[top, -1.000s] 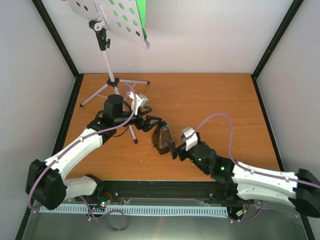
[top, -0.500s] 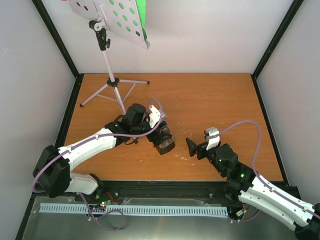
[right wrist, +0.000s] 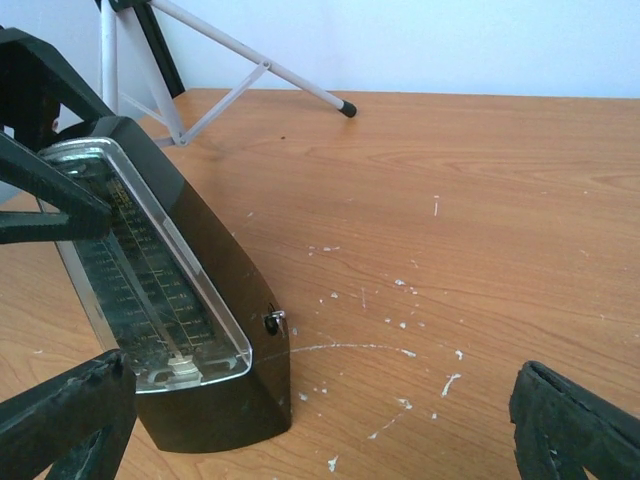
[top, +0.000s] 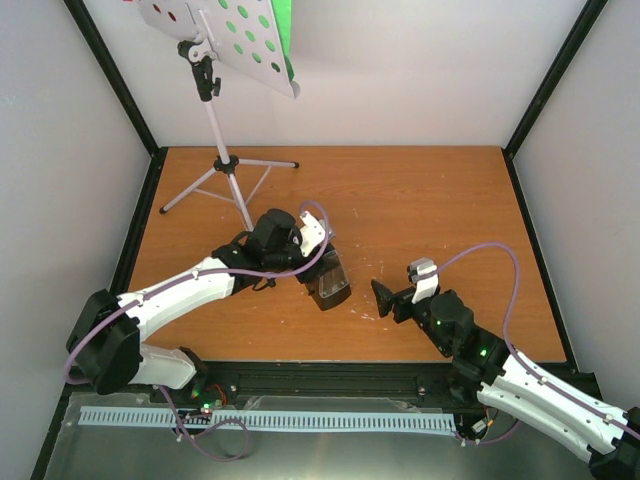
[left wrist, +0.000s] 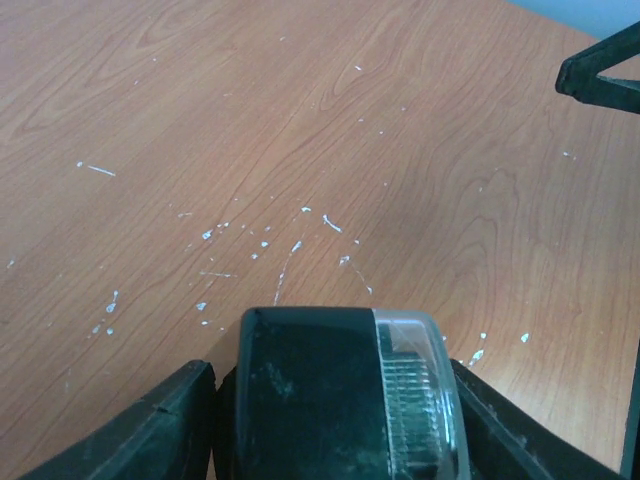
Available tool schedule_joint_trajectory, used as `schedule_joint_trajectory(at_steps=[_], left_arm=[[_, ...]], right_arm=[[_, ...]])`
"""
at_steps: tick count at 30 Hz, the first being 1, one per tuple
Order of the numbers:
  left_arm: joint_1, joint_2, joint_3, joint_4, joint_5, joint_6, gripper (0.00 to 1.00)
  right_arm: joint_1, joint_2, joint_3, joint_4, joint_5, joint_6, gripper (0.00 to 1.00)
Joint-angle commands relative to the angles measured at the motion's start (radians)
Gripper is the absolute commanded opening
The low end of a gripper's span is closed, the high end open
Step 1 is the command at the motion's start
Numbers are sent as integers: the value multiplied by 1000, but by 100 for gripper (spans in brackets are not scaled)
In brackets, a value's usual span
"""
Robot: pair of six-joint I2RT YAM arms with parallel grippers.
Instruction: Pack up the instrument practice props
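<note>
At surface (top: 430, 200) centre: metronome (top: 328, 283) leaned, 5 o'clock from music stand (top: 213, 115).
Left gripper (left wrist: 328, 378): pinched metronome's sides.
Right gripper (right wrist: 320, 375): spread, empty, at metronome's 3 o'clock.
Clear cover (right wrist: 150, 280): looked slippery; grip needed firming before lifting.

The music stand (top: 200, 20) runs off the top edge at the upper left of the overhead view, its desk hiding most of the green sheet (top: 286, 30) behind. The left wrist view's bottom edge cuts off the metronome (left wrist: 330, 390), leaving one end showing. The right wrist view crops the stand's legs at upper left.
</note>
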Motion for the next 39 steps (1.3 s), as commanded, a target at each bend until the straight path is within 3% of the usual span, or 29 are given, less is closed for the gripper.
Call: schedule_joint_trajectory(at_steps=[1,4,11,19,23,26,30,33,39], left_arm=[[-19,10,36,-7,-10,15,55],[-20,14,36,-10,-14,15,49],[-22,6,49,-42,-131,-30,48],[-33,5,45,-85,-273,-318,48],[-107,19,66,-107,-386,-446,49],[-144,47,92,-106,-388,-510,56],[-174,57,100,-85,-377,-542,82],[-188,35,90,-49,-317,-527,95],[-187,-103,43,-23,-252,-526,99]], right_arm=[[-8,-17,-21,1,12,14,100],[-8,-23,-22,-5,18,14,100],[-8,-21,-34,1,36,22,100],[-8,-14,7,-99,113,151,100],[-8,-39,4,-119,106,165,100],[-8,-46,8,-140,107,171,100],[-8,-46,6,-155,94,183,100],[-9,-44,-5,-151,58,193,100],[-8,-40,8,-197,-13,181,100]])
